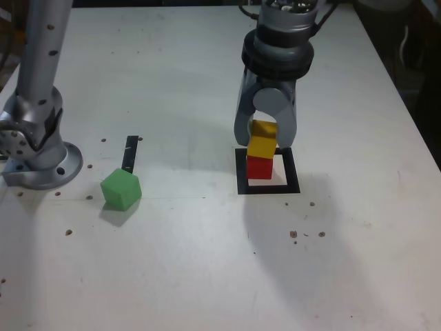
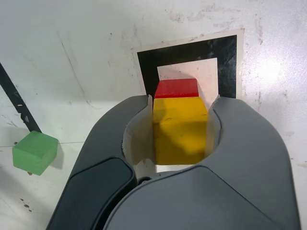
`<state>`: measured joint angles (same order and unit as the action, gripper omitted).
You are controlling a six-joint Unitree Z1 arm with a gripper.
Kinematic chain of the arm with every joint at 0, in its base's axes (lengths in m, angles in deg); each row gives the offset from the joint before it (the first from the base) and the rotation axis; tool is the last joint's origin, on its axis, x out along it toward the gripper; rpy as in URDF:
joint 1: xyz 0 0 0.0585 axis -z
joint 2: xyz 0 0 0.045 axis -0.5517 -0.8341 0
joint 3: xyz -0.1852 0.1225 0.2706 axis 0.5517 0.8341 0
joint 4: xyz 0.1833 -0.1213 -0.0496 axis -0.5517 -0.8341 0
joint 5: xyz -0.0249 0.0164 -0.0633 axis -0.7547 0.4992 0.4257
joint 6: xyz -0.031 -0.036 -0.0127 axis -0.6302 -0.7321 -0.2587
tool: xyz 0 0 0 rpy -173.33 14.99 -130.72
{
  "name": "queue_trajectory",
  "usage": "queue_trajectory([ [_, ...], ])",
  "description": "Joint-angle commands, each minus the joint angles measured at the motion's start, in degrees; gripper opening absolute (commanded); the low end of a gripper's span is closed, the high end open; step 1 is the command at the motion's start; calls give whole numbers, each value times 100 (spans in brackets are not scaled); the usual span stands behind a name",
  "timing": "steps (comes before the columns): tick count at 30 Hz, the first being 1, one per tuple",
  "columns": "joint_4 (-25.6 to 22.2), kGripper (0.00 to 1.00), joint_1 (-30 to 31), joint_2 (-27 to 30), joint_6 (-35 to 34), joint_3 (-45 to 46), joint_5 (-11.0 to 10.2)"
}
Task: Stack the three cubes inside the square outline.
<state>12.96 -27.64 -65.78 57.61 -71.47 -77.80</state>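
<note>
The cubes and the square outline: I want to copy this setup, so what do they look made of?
The yellow cube, red cube and green cube look like solid foam or painted wood: matte, uniform faces without glare, exact material unclear. The square outline looks like flat black tape around a white centre.

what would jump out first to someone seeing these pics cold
The gripper is clamped on the yellow cube, which sits on or just above the red cube inside the square outline, right of centre in the exterior view. Next comes the green cube, alone on the white table toward the exterior view's left, beside a short black strip.
</note>
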Motion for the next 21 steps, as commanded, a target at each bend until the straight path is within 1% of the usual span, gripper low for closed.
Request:
queue_trajectory([
  [1,-3,33,-12,40,9,34,26],
  [6,-25,50,-32,31,9,103,45],
  [11,-10,74,-62,23,41,187,73],
  [13,49,81,-65,23,67,222,94],
  [16,156,89,-67,33,95,276,113],
  [21,199,97,-74,138,74,347,92],
])
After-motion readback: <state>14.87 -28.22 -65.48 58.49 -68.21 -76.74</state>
